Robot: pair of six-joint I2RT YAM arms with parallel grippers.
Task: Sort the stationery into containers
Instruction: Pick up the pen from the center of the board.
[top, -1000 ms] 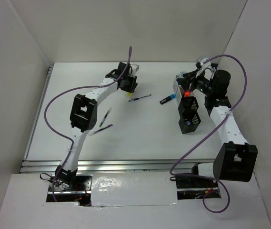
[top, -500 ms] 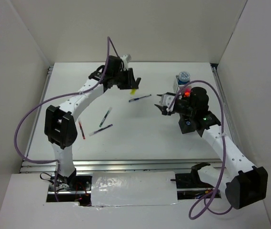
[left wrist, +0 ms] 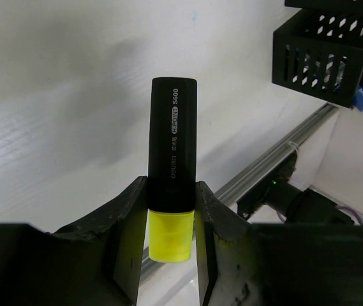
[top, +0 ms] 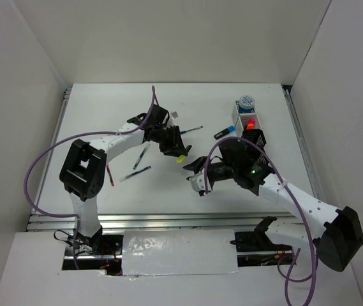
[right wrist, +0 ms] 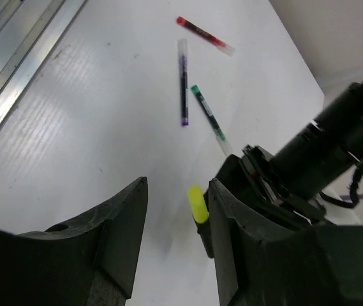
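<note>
Reading it off now: the yellow-capped highlighter (left wrist: pixel 172 153), sticking out from between the left fingers (left wrist: pixel 127 220), is showing white print, "H-POINT S600".
</note>
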